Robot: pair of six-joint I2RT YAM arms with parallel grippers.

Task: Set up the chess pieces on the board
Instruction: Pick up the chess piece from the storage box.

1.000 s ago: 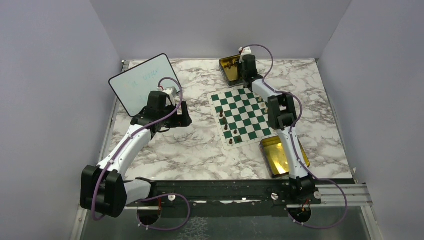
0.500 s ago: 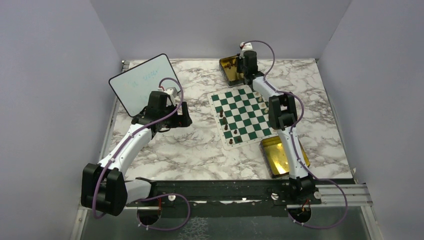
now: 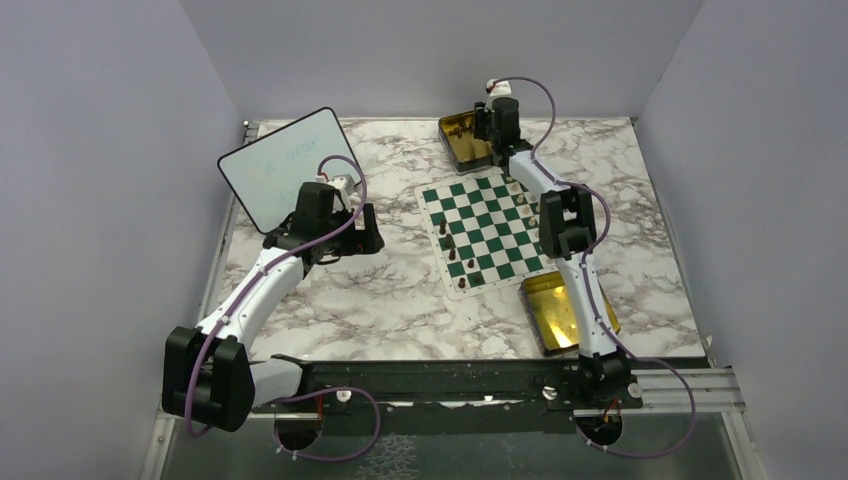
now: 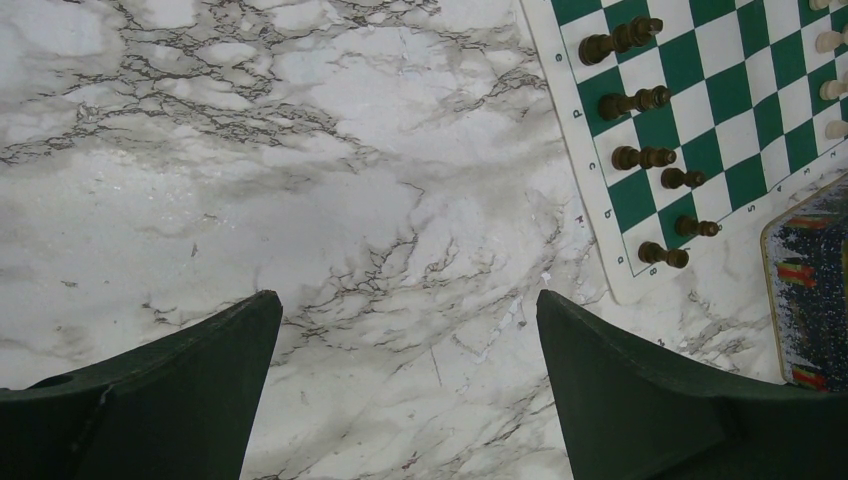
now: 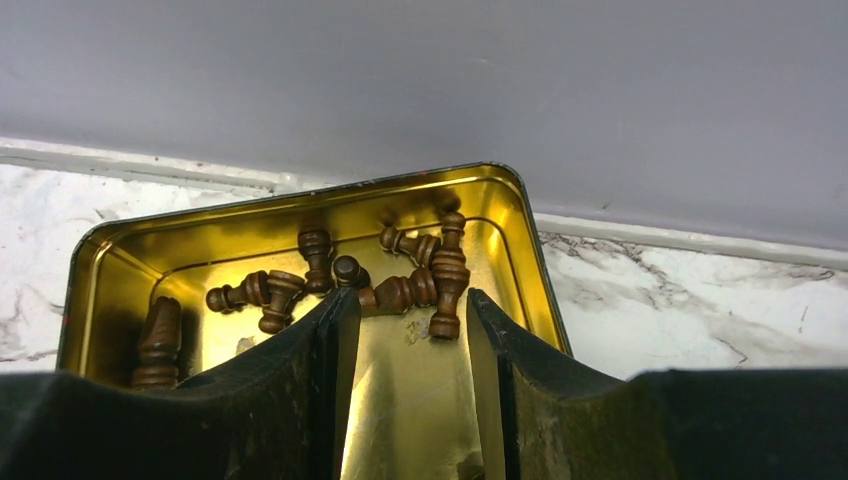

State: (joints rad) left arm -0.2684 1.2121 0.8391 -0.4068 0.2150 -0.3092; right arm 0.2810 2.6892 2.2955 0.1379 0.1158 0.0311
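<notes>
The right gripper (image 5: 405, 400) was held low over the gold tin (image 5: 90, 270), which stood just beyond the far corner of the board (image 3: 490, 240). Its jaws were partly spread, with nothing pinched between them; mostly bare gold floor was seen in the gap. The loose dark pieces (image 5: 400, 290) were heaped in the half of the tin farther from the board, just ahead of the fingertips and not yet between them. One piece in the heap lay crosswise, with its long axis along the line on which the jaws close. A taller piece beside it pointed away from the board, nearly in line with one finger. A short reach forward, away from the board, was judged to be needed before anything could be gripped. The piece pointing away was judged the easier one to take across its waist.

The left gripper (image 4: 405, 400) was spread wide and empty over the marbled surface (image 4: 300, 150), well to the left of the board. The tin was therefore judged to belong to the right arm, which was far the nearer.

On the board itself, six dark pieces had been set along the left edge (image 4: 640, 100), and a few cream pieces (image 4: 832, 40) along the opposite edge. Half of the dark back row was still unfilled, so the setting-up was judged to be only partly done.
</notes>
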